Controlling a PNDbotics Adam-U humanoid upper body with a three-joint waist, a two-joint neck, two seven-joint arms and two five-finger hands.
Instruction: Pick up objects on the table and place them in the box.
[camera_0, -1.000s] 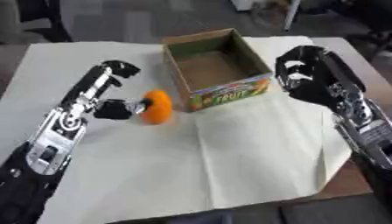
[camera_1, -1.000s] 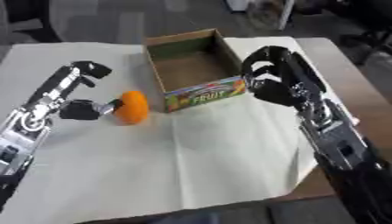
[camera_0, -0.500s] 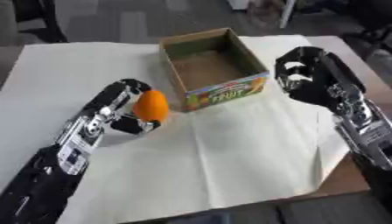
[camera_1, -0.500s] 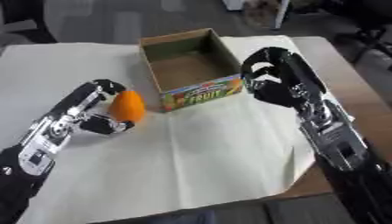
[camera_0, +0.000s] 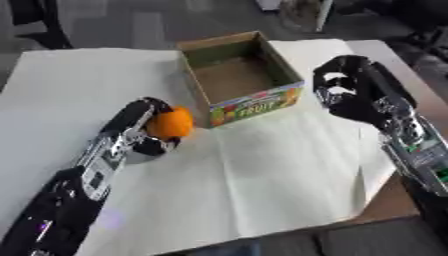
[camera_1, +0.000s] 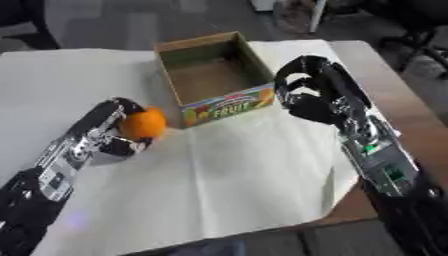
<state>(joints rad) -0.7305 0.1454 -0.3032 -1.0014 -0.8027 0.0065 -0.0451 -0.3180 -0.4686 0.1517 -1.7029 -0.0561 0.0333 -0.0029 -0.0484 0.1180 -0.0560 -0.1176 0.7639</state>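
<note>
1. Left hand (camera_0: 144, 131) is curling its fingers round the orange (camera_0: 170, 123), gripping it just left of the box (camera_0: 241, 76), near its front corner.
2. Right hand (camera_0: 352, 95) is hovering right of the box with fingers curled, holding nothing.
3. Versus half a second ago, the orange is sitting about as far from the box, still in the left hand's grip; right hand is staying put.
4. White cloth (camera_0: 262, 180) is covering the table.
</note>
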